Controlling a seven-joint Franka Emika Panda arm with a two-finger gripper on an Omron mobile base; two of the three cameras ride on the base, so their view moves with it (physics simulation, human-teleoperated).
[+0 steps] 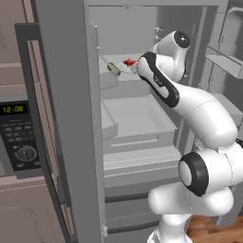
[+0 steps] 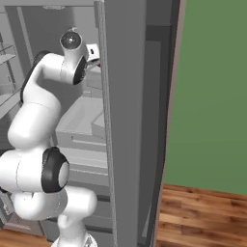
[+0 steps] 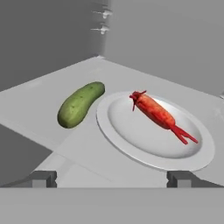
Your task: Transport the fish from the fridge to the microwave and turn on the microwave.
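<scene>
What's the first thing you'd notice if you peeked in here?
Probably the small red-orange fish lying on a round white plate on a pale grey fridge shelf, with a fat green cucumber-like vegetable beside the plate. The big white robot arm reaches into the open dark-grey fridge, its open gripper poised just short of the plate.

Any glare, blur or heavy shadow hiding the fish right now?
Hand view: sharp, evenly lit, no glare; fish clear on its plate, with soft shading. Left base view: fish tiny, coarse, partly behind the arm. Right base view: fridge door blocks the shelf.
</scene>
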